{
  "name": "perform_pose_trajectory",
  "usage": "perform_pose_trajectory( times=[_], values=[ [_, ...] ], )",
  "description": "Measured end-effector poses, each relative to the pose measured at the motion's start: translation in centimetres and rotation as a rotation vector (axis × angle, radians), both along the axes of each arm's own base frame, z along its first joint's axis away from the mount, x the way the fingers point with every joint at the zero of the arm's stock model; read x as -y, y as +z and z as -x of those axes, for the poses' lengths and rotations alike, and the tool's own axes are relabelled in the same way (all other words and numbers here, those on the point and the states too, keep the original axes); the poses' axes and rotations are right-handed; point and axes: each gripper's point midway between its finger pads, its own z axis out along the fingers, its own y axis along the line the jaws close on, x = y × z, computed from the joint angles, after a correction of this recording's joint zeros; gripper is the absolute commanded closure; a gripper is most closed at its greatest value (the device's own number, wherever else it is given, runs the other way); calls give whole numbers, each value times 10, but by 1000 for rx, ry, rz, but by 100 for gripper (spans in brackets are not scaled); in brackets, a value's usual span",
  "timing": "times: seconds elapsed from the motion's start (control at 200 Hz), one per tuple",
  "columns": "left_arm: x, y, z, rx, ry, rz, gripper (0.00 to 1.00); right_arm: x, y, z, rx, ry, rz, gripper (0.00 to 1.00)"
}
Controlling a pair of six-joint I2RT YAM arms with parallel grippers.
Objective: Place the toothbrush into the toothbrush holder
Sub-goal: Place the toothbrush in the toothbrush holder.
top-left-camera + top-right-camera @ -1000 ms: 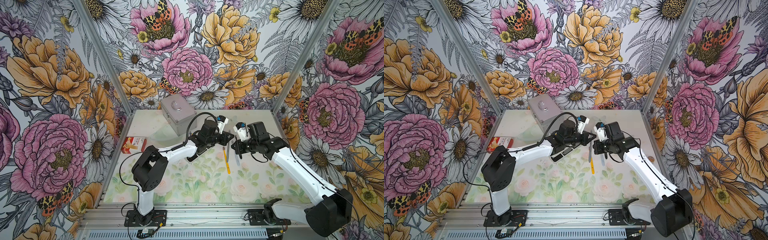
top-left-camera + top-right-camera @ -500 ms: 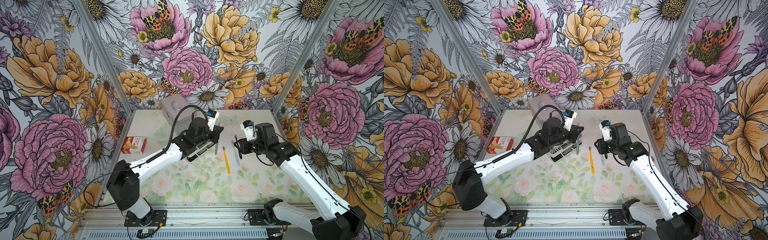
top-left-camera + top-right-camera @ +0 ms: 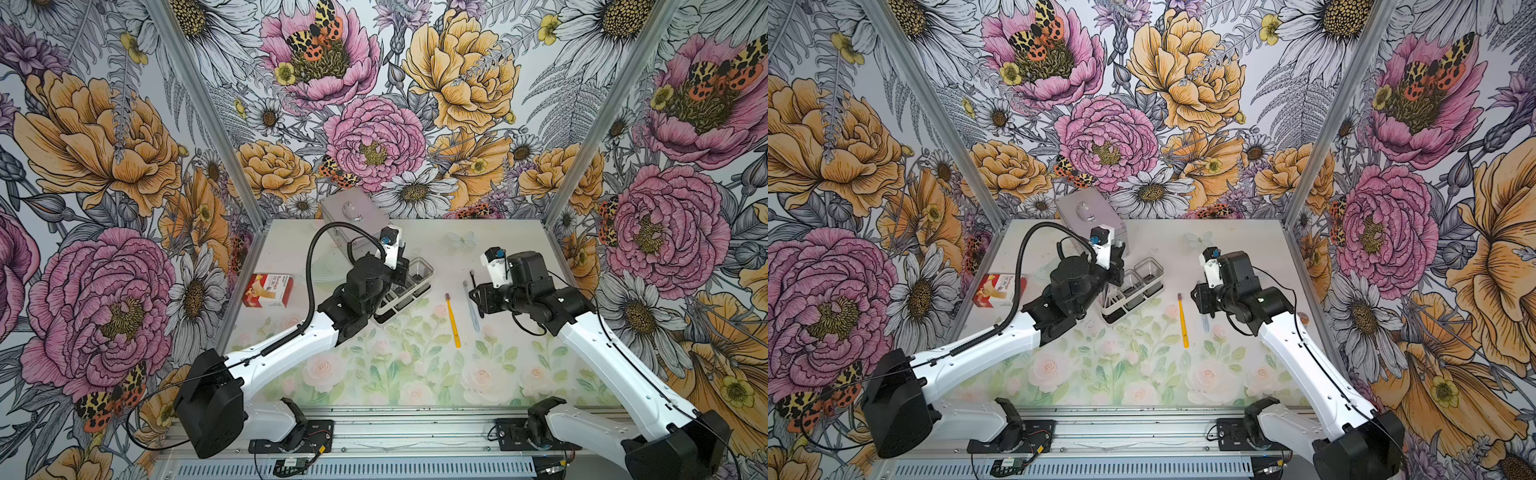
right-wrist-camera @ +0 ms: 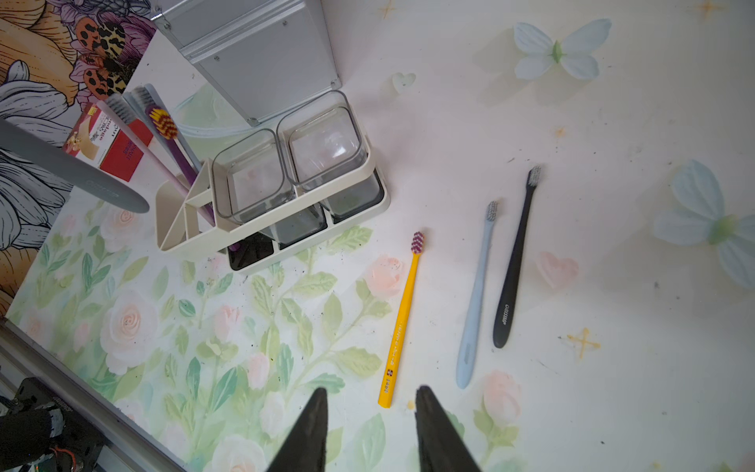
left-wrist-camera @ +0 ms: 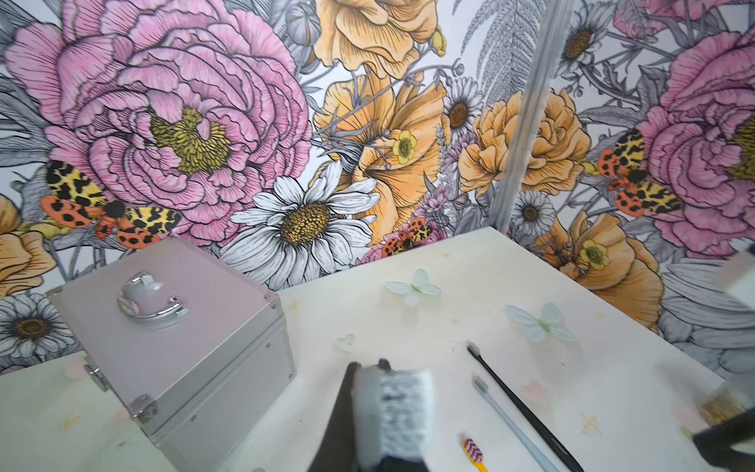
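The toothbrush holder [image 3: 417, 272] stands on the tabletop a little left of the middle, just in front of the silver case [image 3: 353, 220], which sits at the far edge toward the far left corner. Its open white compartment [image 4: 184, 212] already carries three brushes that lean out of it: a purple toothbrush [image 4: 179, 151], a lilac toothbrush [image 4: 135, 135] and a blue-grey toothbrush [image 4: 143, 96]. The two clear cups [image 4: 286, 163] beside that compartment hold nothing. The left gripper [image 3: 400, 274] hangs over the holder with its claw clenched on the grey toothbrush [image 4: 73, 167]. The bristle head of this brush shows blurred and very close in the left wrist view [image 5: 402, 408]. Its free handle end is near the white compartment but not inside it. The right gripper [image 4: 371, 391] is released, its two black fingers [image 4: 316, 425] apart with nothing between them. In both top views it hovers right of the middle of the tabletop. Three more brushes lie flat between the holder and the right edge, nearly parallel, heads toward the far edge: the yellow toothbrush [image 3: 452, 320] nearest the holder, then the pale blue toothbrush [image 4: 476, 294], and the black toothbrush [image 4: 512, 261] just beside it. A red and white box [image 3: 268, 289] lies at the left edge.
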Motion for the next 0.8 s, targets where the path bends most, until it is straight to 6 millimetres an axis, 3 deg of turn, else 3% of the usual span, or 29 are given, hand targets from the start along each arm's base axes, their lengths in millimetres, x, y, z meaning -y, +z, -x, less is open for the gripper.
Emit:
perform_pose_trajectory(
  times=[0.25, 0.51, 0.801],
  values=[
    [-23, -16, -9, 19, 98, -12, 100, 0, 0, 1, 1, 1, 0, 62],
    [-28, -11, -13, 44, 124, 12, 100, 0, 0, 1, 1, 1, 0, 62],
    [-27, -28, -23, 21, 137, -7, 100, 0, -8, -1, -23, 1, 9, 62]
  ],
)
